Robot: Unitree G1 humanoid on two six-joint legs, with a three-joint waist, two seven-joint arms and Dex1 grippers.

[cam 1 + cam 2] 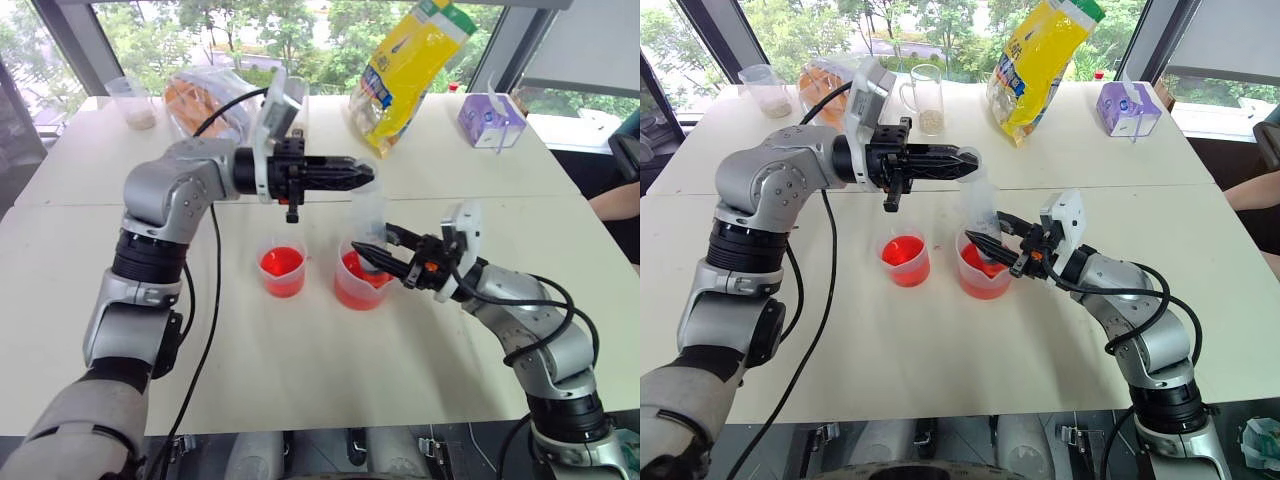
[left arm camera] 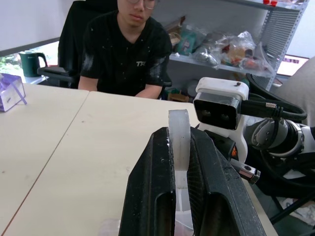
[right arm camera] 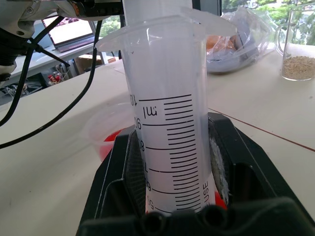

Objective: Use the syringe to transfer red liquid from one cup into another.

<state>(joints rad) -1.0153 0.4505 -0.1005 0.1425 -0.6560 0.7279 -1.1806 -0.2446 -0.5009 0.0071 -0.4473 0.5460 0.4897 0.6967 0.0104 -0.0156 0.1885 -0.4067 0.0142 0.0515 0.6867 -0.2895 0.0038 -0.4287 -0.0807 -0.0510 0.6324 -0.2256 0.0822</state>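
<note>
The syringe (image 1: 368, 212) stands upright with its lower end in the wider spouted cup (image 1: 358, 285), which holds red liquid (image 1: 352, 292). My right gripper (image 1: 368, 250) is shut on the printed barrel (image 3: 167, 123), just above the cup's rim. At the top, my left gripper (image 1: 362, 176) reaches in level from the left and is shut on the plunger's flat end (image 2: 178, 130). The barrel looks clear, without red in it. To the left stands the smaller plain cup (image 1: 282, 272), apart from both grippers, with red liquid (image 1: 282, 264) in its lower half.
At the table's far side lie a yellow bag (image 1: 405, 70), a purple box (image 1: 490, 118), a glass mug with grains (image 1: 927, 100), a small cup (image 1: 135, 100) and a plastic bag (image 1: 200, 100). A person (image 2: 125, 49) sits at the table's right side.
</note>
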